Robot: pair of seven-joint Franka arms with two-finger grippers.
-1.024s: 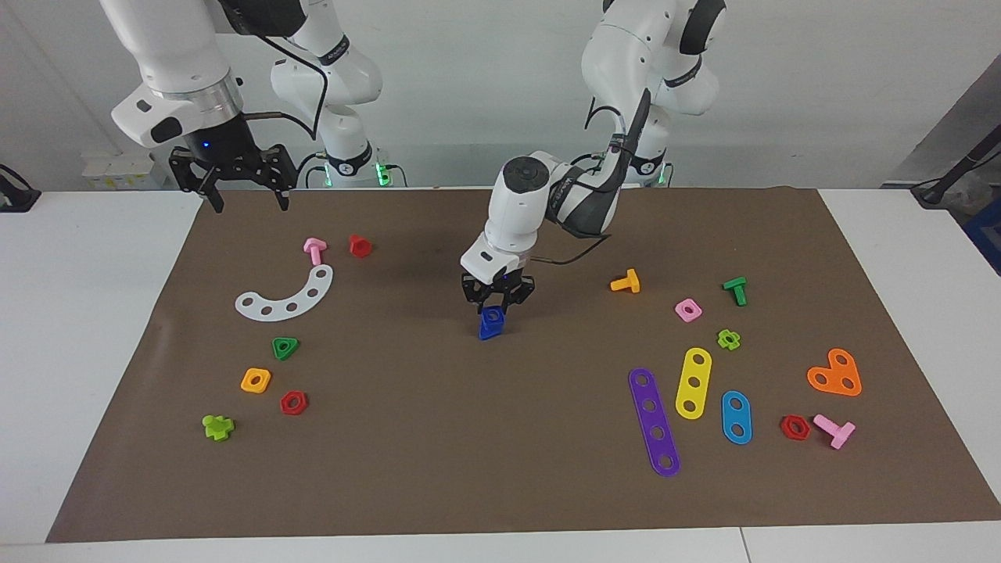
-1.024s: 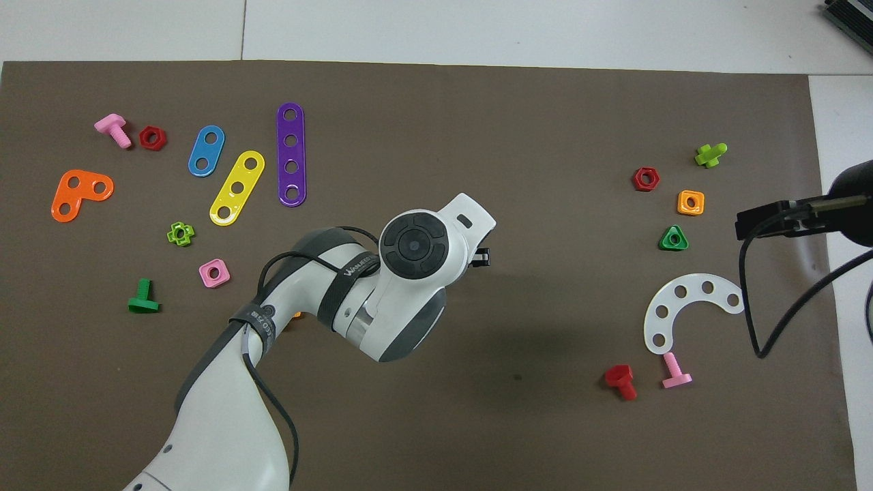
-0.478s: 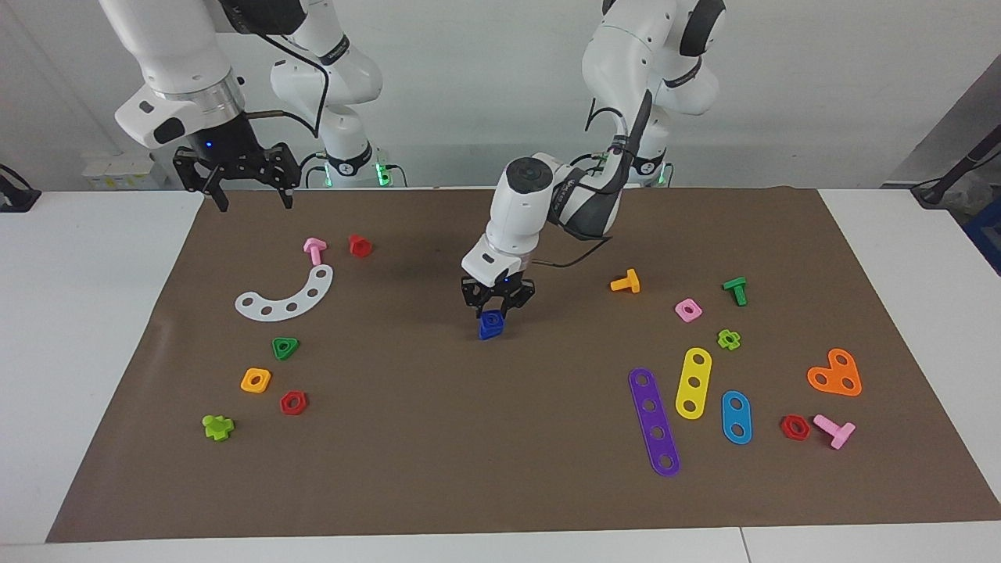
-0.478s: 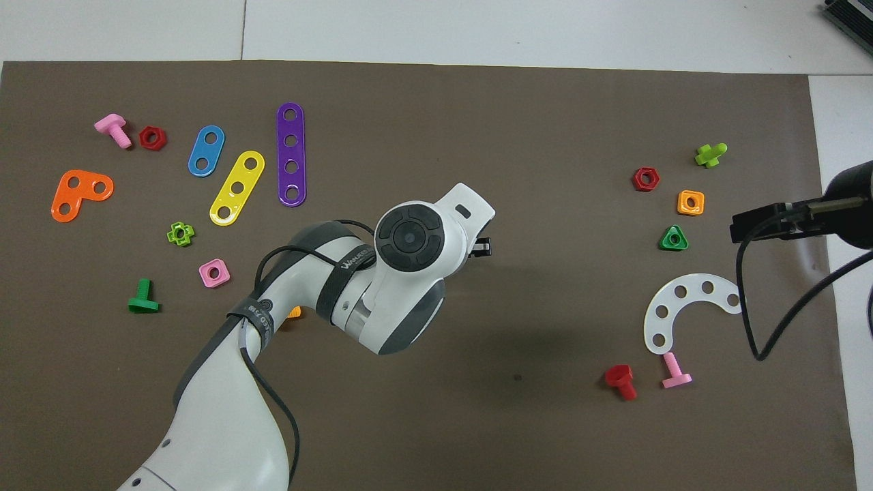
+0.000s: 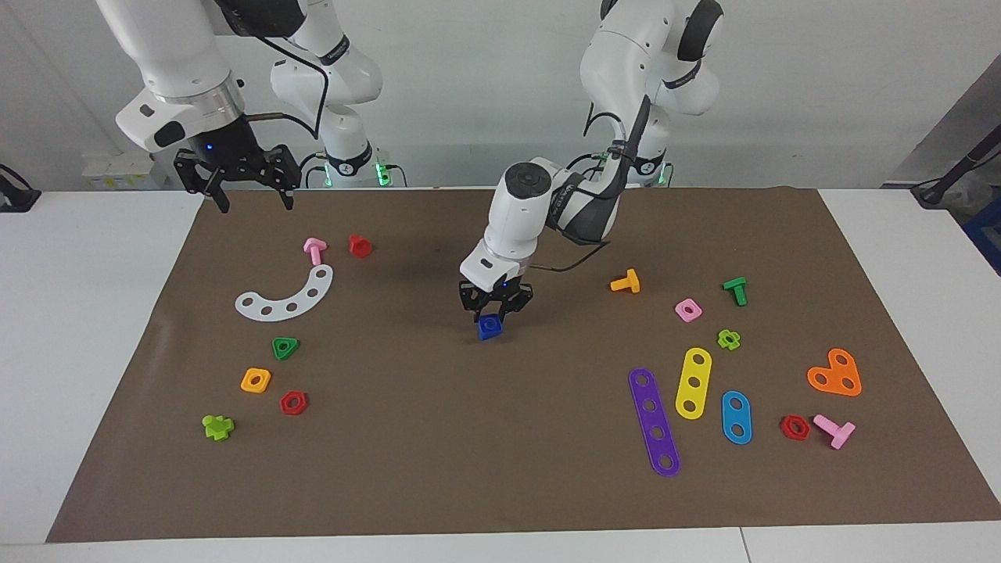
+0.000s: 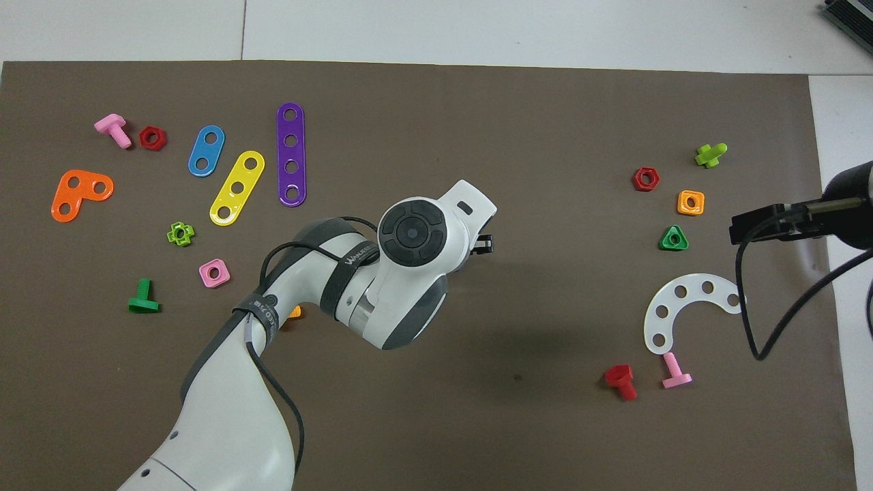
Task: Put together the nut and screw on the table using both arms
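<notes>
While the right claw (image 5: 249, 195) waits, left claw (image 5: 496, 310) grips the nut (image 5: 489, 327).

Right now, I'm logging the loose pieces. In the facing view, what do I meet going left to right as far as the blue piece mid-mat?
lime-green bolt → orange-yellow square nut → green triangular nut → pink bolt → red bolt → dark-blue nut. Left out because they overlap others: white arc, red hex nut.

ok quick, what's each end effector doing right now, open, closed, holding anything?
Left end effector: down at the blue nut and screw on the mat's middle; grip cannot be told.
Right end effector: open, empty, waiting above the mat's right side in the overhead view.
</notes>
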